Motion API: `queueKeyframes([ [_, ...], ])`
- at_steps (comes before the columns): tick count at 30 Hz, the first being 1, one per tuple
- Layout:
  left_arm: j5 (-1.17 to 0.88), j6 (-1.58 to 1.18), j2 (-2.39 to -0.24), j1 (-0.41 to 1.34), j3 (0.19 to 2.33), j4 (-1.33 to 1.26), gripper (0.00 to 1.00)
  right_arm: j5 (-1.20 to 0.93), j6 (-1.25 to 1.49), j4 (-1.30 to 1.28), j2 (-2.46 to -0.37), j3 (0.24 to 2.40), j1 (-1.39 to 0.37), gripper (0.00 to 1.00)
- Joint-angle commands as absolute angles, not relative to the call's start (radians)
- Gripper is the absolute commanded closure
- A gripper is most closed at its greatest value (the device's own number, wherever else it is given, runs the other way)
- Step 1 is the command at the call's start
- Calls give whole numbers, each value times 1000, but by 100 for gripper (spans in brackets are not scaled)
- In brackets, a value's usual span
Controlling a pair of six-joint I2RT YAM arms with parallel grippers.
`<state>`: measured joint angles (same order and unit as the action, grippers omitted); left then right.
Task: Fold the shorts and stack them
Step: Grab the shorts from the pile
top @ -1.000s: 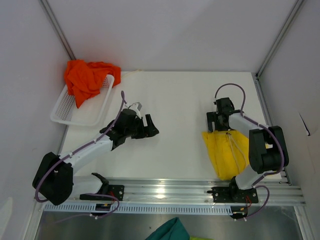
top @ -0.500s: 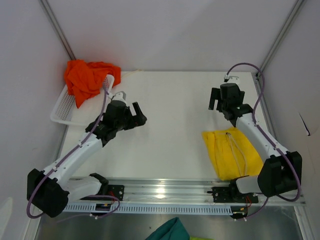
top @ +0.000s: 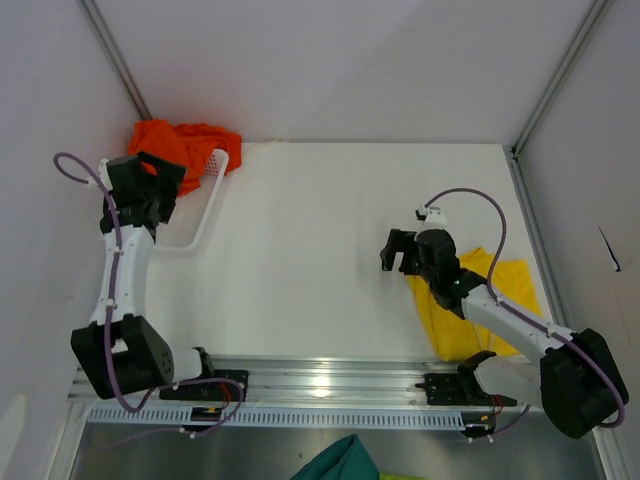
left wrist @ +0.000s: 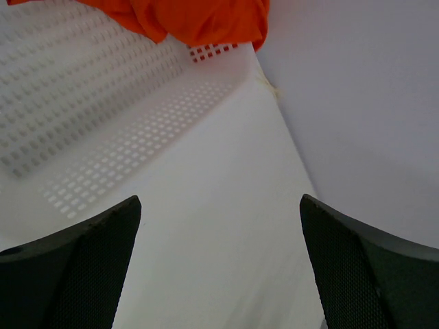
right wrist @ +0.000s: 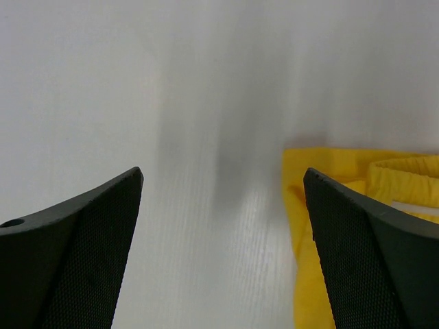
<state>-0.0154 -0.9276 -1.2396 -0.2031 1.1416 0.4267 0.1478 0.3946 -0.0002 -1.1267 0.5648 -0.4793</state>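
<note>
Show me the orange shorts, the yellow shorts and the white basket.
orange shorts [top: 205, 138], top view, bunched far folds.
yellow shorts [top: 447, 335], top view, near left part.
white basket [left wrist: 89, 116], left wrist view, perforated wall.

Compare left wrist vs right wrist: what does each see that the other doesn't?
Only the left wrist shows the orange shorts, bunched over the far end of the white perforated basket. Only the right wrist shows the yellow shorts, lying on the table by the right-hand finger. Both show bare white tabletop and their own open gripper with nothing between the jaws: left gripper, right gripper.
</note>
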Motion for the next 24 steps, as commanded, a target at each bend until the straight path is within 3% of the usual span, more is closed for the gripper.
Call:
queueKeyframes([
  [1,-98,-1113,-1324,-284,1206,347,1,262,345,166,-1140,620,-561,0],
  [7,-5,-1241,-1509,-288,1226,209,1,293,318,244,-1186,597,-659,1],
  [17,78,-1267,-1969,-288,1543,221,2,323,265,294,-1163,569,-696,0],
  [24,104,-1273,-2175,-293,1749,255,3,328,256,314,-1134,545,-695,1],
])
